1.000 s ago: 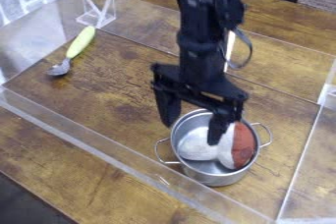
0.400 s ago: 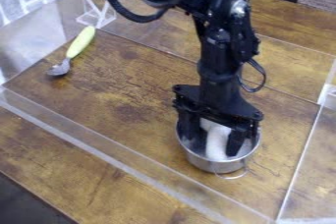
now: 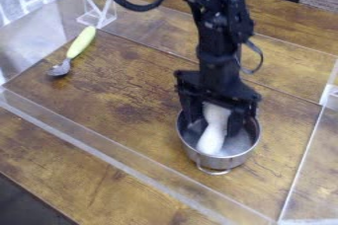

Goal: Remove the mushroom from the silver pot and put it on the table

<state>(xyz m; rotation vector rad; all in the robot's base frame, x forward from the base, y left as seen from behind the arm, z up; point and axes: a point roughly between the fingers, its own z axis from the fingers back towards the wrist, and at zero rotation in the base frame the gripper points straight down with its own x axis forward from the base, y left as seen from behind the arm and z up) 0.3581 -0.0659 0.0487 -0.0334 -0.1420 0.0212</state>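
The silver pot (image 3: 199, 148) stands on the wood-plank table (image 3: 126, 81) near the front acrylic wall. Inside it lies the mushroom (image 3: 211, 133); only its white stem shows, and the cap is hidden behind a finger. My black gripper (image 3: 214, 122) points straight down into the pot, open, with one finger on each side of the white stem. Whether the fingers touch the mushroom cannot be told.
A grey spoon with a yellow-green handle lies at the back left. Clear acrylic walls (image 3: 119, 160) edge the table at the front and sides. A white wire rack (image 3: 95, 12) stands behind the spoon.
The gripper has come down from above the pot's rim into the pot, its open fingers now straddling the mushroom. The reddish-brown cap, visible earlier, is now hidden.
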